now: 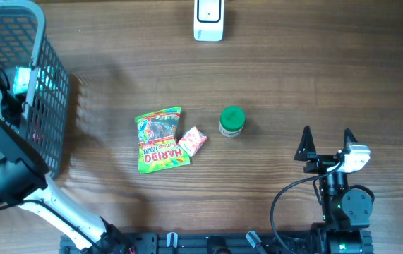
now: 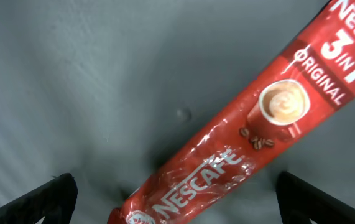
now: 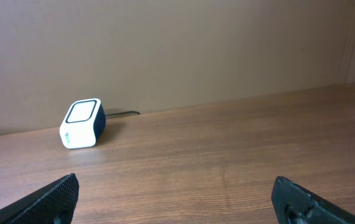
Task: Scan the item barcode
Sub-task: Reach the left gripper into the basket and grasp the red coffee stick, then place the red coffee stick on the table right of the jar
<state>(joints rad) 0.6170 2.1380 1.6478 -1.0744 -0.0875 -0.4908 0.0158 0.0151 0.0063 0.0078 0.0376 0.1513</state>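
A red Nescafé 3-in-1 sachet (image 2: 252, 130) lies slantwise on the grey floor of the basket (image 1: 51, 85). In the left wrist view my left gripper (image 2: 177, 190) hovers just above the sachet's lower end. Its two dark fingers stand wide open on either side, apart from the sachet. From overhead that gripper is hidden inside the basket. The white barcode scanner (image 1: 208, 20) stands at the table's far edge and also shows as the scanner (image 3: 82, 123) in the right wrist view. My right gripper (image 1: 326, 134) is open and holds nothing near the front right, pointing toward the far edge.
A green Haribo bag (image 1: 161, 139), a small pink and white packet (image 1: 193, 140) and a green-lidded jar (image 1: 231, 121) lie mid-table. The grey mesh basket fills the far left corner, with the left arm (image 1: 3, 162) reaching into it.
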